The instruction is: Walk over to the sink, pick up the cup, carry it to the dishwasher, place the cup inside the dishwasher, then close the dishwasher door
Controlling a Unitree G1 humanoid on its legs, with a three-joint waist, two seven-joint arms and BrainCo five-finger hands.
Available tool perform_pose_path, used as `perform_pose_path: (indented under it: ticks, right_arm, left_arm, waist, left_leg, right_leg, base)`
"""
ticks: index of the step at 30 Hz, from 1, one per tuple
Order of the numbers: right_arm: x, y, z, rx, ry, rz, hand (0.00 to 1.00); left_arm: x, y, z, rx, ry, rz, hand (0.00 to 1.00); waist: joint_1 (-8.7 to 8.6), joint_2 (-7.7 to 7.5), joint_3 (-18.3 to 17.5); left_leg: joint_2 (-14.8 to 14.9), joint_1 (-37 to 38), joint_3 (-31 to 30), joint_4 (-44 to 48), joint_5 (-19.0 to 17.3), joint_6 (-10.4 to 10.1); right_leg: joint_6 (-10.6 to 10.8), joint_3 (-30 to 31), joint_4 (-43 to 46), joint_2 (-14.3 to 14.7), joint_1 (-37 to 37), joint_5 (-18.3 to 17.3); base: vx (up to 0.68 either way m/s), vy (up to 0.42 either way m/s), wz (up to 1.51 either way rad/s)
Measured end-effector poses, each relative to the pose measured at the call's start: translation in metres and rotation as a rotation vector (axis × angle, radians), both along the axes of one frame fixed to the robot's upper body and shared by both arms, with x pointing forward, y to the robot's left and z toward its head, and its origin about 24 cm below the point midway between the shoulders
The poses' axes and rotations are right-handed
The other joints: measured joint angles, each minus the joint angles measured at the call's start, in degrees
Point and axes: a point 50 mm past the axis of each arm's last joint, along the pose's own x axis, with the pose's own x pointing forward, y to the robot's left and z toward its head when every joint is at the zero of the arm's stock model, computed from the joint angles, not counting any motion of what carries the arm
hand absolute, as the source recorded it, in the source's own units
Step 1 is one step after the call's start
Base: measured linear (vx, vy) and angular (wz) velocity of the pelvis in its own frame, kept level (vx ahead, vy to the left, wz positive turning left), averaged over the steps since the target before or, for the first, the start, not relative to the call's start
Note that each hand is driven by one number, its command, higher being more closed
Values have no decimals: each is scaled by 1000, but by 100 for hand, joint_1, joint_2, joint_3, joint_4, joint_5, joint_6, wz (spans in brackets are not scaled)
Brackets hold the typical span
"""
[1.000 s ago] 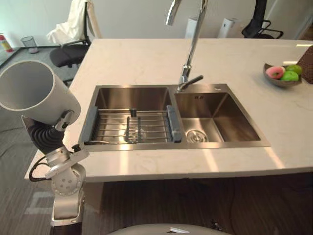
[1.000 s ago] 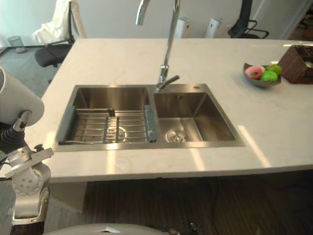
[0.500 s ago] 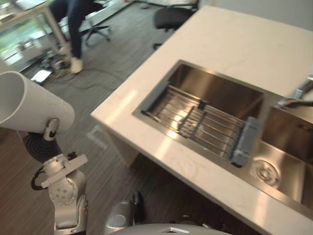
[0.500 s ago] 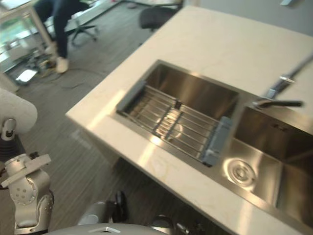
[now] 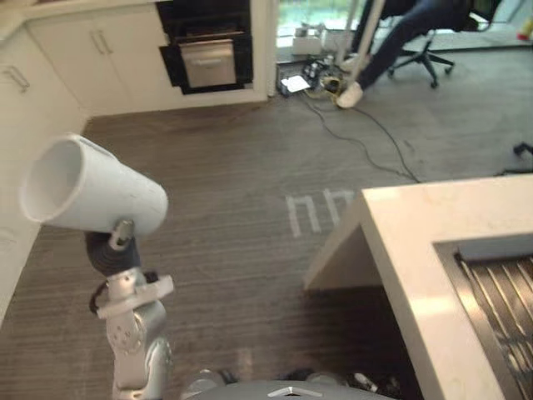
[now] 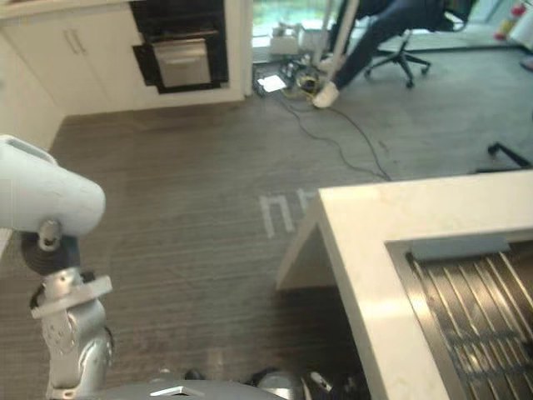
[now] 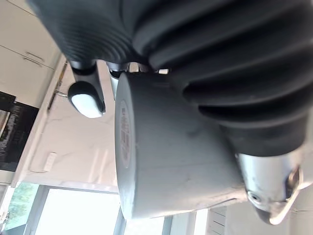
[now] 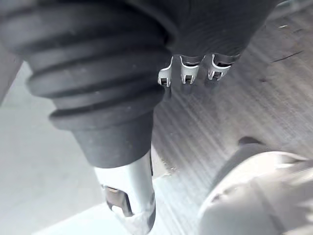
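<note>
Big stretch of bare floor [image 5: 250, 208] ahead of me, nothing lying on it until the cables [image 5: 366, 125] by a seated person's legs [image 5: 391, 37] (far end, off to the right). The counter [image 5: 400, 242] corner juts in on my right, so that side's blocked. White cabinets [image 5: 50, 67] wall off the left, the side where my left hand [image 5: 122, 233] holds the cup [image 5: 92, 187] up. The black appliance [image 5: 208, 46] sits straight across.

Office kitchen — sink [image 5: 479, 287], oven [image 5: 208, 52], swivel chair [image 5: 419, 52]
</note>
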Motion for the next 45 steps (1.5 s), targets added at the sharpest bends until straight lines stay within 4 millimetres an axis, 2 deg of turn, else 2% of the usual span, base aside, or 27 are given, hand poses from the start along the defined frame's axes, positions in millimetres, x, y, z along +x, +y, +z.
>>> perform_pose_path:
  ticks: [2,3,4,5,6,7,8,10,13,18,20,22,23,24,25,26,28,30,32,33,34,35,36,38,40,42,45]
  right_arm:
    - [4,-5,3,-14,-12,9,0]
    - [1,-3,1,-6,-3,4,0]
    - [-2,-2,0,1,0,-8,0]
    - [-8,13,-7,48,17,-33,0]
    - [-11,20,-9,65,22,-38,0]
    - [-16,30,-13,91,32,-45,0]
    - [-21,35,-14,100,40,-47,0]
    - [-29,42,-16,112,53,-43,0]
    - [-30,32,-14,84,52,-47,0]
    - [-39,42,-14,112,43,-48,0]
    - [-41,53,-14,143,37,-14,0]
    - [-43,61,-17,174,48,-4,0]
    - [-43,61,-17,174,50,-3,0]
    - [-42,57,-15,159,43,7,0]
    - [-40,49,-12,133,41,38,0]
    - [-39,43,-10,115,39,49,0]
    - [-39,38,-9,108,43,46,0]
    - [-34,34,-9,101,32,31,0]
    - [-19,29,-6,82,-6,42,0]
    - [-14,25,-5,71,-20,46,0]
    - [-6,23,-3,60,-44,53,0]
    - [-1,22,-3,55,-51,57,0]
    - [0,25,-4,63,-47,59,0]
    - [4,33,-7,80,-38,87,0]
    - [2,40,-12,104,-12,88,0]
    - [-1,37,-12,95,4,90,0]
    - [-8,41,-16,109,46,106,0]
  left_arm:
    - [3,-4,3,-2,-12,-20,100]
    - [7,-8,5,-4,-18,-40,100]
    - [9,-11,5,-8,-21,-54,100]
    - [17,-17,4,-11,-16,-75,100]
    - [21,-19,3,-8,-10,-85,100]
    - [28,-23,-2,-6,13,-104,100]
    - [30,-27,-6,-4,37,-119,100]
    - [30,-32,-10,29,64,-152,100]
    - [29,-36,-14,24,86,-171,100]
    - [31,-40,0,53,27,-220,100]
    - [28,-40,10,51,-22,-223,100]
    - [23,-38,19,46,-66,-215,100]
    - [22,-36,19,41,-65,-205,100]
    - [18,-35,24,32,-87,-199,100]
    - [13,-36,29,11,-110,-196,100]
    - [11,-36,28,-4,-108,-189,100]
    - [7,-32,20,-20,-69,-173,100]
    - [8,-33,18,-10,-64,-179,100]
    - [12,-33,9,11,-28,-190,100]
    - [13,-34,7,11,-20,-191,100]
    - [13,-34,8,10,-19,-191,100]
    - [14,-34,9,15,-23,-190,100]
    - [15,-34,8,10,-15,-190,100]
    - [19,-36,10,-1,-15,-190,100]
    - [21,-28,8,12,-2,-165,100]
    - [23,-26,5,13,5,-178,100]
    - [22,-24,6,35,-20,-241,100]
  waist:
    - [18,71,-49]
    - [-15,84,-52]
    - [-39,101,-48]
    - [-105,169,-37]
    - [-144,171,-43]
    - [-236,33,-89]
    - [-272,-35,-97]
    - [-290,-515,-132]
    - [-196,-226,-144]
    - [-231,-141,-160]
    - [-214,-249,-136]
    - [-68,-450,-228]
    - [-45,-448,-235]
    - [-41,-367,-201]
    - [-11,-105,-103]
    - [2,-16,-91]
    - [-2,-31,-145]
    - [58,-62,-157]
    - [105,-108,-167]
    - [113,-116,-166]
    - [112,-116,-165]
    - [139,-173,-159]
    - [164,-247,-181]
    - [170,-177,-187]
    - [278,-349,-215]
    - [265,-399,-225]
    - [263,-398,-225]
  left_leg:
    - [-118,27,-288,2,-52,146]
    - [-142,76,-545,10,-95,234]
    - [-122,80,-694,33,-116,275]
    - [54,-23,-1086,129,-132,301]
    - [103,-84,-1259,162,-126,308]
    - [112,-198,-1599,236,-127,307]
    - [36,-265,-1798,292,-131,303]
    - [-346,-375,-2140,464,-229,254]
    - [-132,-653,-2332,819,-464,166]
    - [147,-758,-2597,1169,-630,30]
    - [185,-816,-2762,1507,-895,10]
    - [162,-1096,-2884,2137,-1262,-58]
    - [212,-1078,-2897,2249,-1317,-64]
    - [509,-1367,-2945,3428,-1472,-5]
    - [809,-1947,-2951,5005,-1144,269]
    - [978,-2158,-2935,5459,-867,330]
    - [1247,-2659,-2825,6460,204,294]
    - [1153,-2728,-2577,6313,-449,285]
    - [766,-2810,-1819,4831,-1118,285]
    - [615,-2841,-1702,4307,-1080,274]
    - [284,-2869,-1675,3068,-717,142]
    - [-3,-2775,-1767,2152,277,473]
    - [-130,-2621,-1728,2088,185,752]
    - [20,-2804,-1835,2636,-191,768]
    - [79,-2871,-2076,3218,-623,773]
    - [-28,-2712,-2030,3297,-831,846]
    - [-165,-2328,-1867,3337,-1364,815]
  right_leg:
    - [-23,259,410,-262,56,123]
    - [-219,759,887,-447,29,246]
    - [-232,1153,1125,-511,-143,220]
    - [86,2722,941,29,-577,-231]
    - [135,3340,807,295,-753,-351]
    - [202,4434,463,791,-994,-407]
    - [253,5137,142,1019,-1117,-343]
    - [340,6299,-511,1166,-1245,228]
    - [370,6839,-692,1395,-1147,318]
    - [377,6914,-346,1615,-1149,288]
    - [340,6923,66,1624,-1180,12]
    - [275,6911,407,1619,-1245,-687]
    - [223,6875,388,1636,-1206,-751]
    - [30,6723,397,1758,-1106,-887]
    - [-8,6652,688,1884,-1086,-1112]
    - [4,6619,754,1928,-1031,-1187]
    - [-19,6550,445,1898,-531,-1274]
    - [11,6530,167,1768,-219,-1264]
    - [191,6487,-352,1408,170,-1158]
    - [245,6460,-492,1318,271,-1129]
    - [330,6405,-792,1189,506,-1085]
    - [435,6448,-1058,1066,787,-1049]
    - [521,6499,-1135,996,855,-973]
    - [518,6636,-1229,1085,879,-574]
    - [511,6965,-1037,1056,887,-319]
    - [569,7083,-663,908,831,-325]
    - [928,7176,609,647,441,-457]
  base:
    - [62,212,82]
    - [75,139,91]
    - [116,103,131]
    - [99,20,118]
    - [107,-29,154]
    - [65,-39,126]
    - [69,-68,127]
    - [68,-134,95]
    - [77,-41,24]
    - [16,-31,21]
    - [-34,-43,35]
    - [3,-116,24]
    - [48,-70,30]
    - [71,-4,29]
    - [88,8,29]
    - [130,-28,15]
    - [320,-2,30]
    - [354,52,23]
    - [349,113,5]
    - [385,147,2]
    - [442,170,2]
    - [480,190,0]
    - [493,193,7]
    - [413,173,3]
    - [446,160,-34]
    - [317,88,-34]
    - [248,103,-27]
